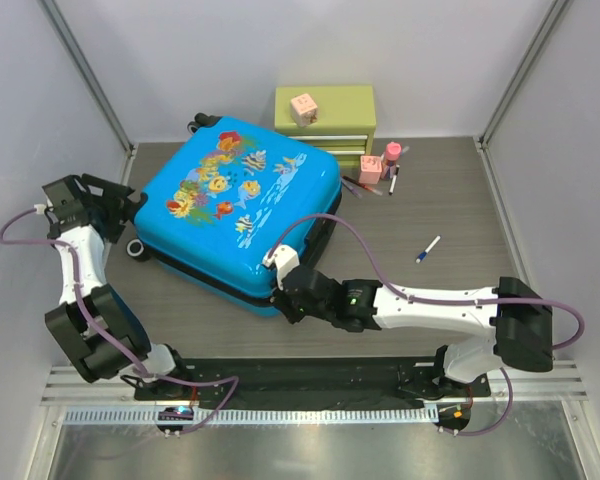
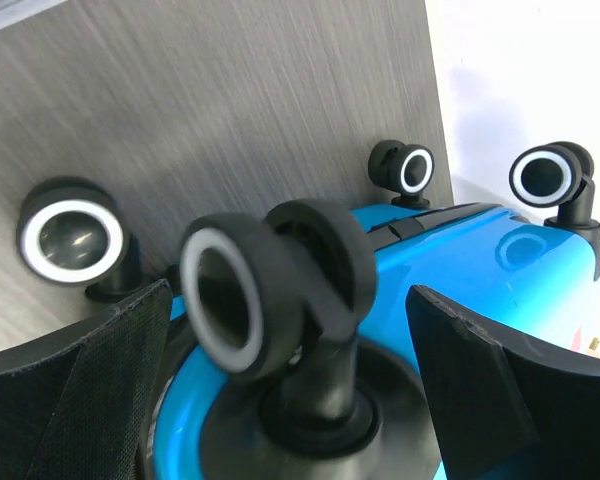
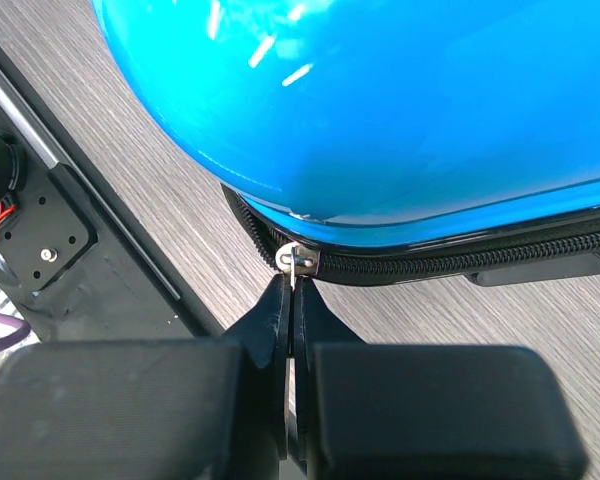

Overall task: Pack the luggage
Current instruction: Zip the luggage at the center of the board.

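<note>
- My right gripper (image 3: 292, 298) is pressed together, and its black fingertips pinch the small silver metal zip pull (image 3: 296, 260) just ahead of them.
- The zip pull sits on the black zipper (image 3: 460, 256) at the corner of the luggage (image 1: 235, 200) nearest this gripper. The luggage is a large bright blue hard-shell suitcase with a fish print.
- The luggage lies flat with its lid up on the grey wood-grain table (image 1: 440, 200), between my two grippers.
- My left gripper (image 2: 290, 300) is spread at the suitcase's wheel end.
- One black wheel with a white ring (image 2: 325, 255) stands between the left gripper's fingers. I cannot tell whether either finger touches it.
- Three more ringed wheels (image 2: 75, 240) show beyond that gripper.
- A small green drawer chest (image 1: 330, 120) stands past the suitcase, well apart from both grippers.
</note>
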Motion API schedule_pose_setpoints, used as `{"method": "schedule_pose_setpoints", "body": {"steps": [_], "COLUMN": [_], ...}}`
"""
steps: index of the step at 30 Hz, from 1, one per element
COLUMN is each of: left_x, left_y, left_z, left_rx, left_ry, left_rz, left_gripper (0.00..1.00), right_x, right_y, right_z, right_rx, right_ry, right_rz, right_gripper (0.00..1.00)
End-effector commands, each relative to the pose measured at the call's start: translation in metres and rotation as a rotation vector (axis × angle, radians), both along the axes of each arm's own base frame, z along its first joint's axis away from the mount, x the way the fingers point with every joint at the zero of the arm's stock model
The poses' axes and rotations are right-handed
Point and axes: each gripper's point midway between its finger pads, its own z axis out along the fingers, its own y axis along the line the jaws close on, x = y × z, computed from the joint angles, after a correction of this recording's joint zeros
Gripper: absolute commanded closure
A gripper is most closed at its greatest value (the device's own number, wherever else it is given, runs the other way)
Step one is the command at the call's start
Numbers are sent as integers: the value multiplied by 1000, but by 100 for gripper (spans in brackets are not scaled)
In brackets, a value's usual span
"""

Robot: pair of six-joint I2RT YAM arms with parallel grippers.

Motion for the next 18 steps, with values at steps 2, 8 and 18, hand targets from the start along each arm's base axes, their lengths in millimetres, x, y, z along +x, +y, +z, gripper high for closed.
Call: {"method": "schedule_pose_setpoints", "body": {"steps": [2,8,18], "left_x": [33,38,22], "left_y": [-9,-29,-34], "left_z": [20,10,22], "left_rx": [42,4,-42], "left_ry": [-70,-45,-52], "left_rz": [-39,-43,32], "left_gripper": [7,52,100], "right_x": [29,30,29], "right_y": [14,10,-6], "right_z": [91,102,118], "right_rx": [288,309,336], "right_ry": [-137,-148,-166], "right_rz": [-96,-110,-154], "right_gripper": [99,99,99]}}
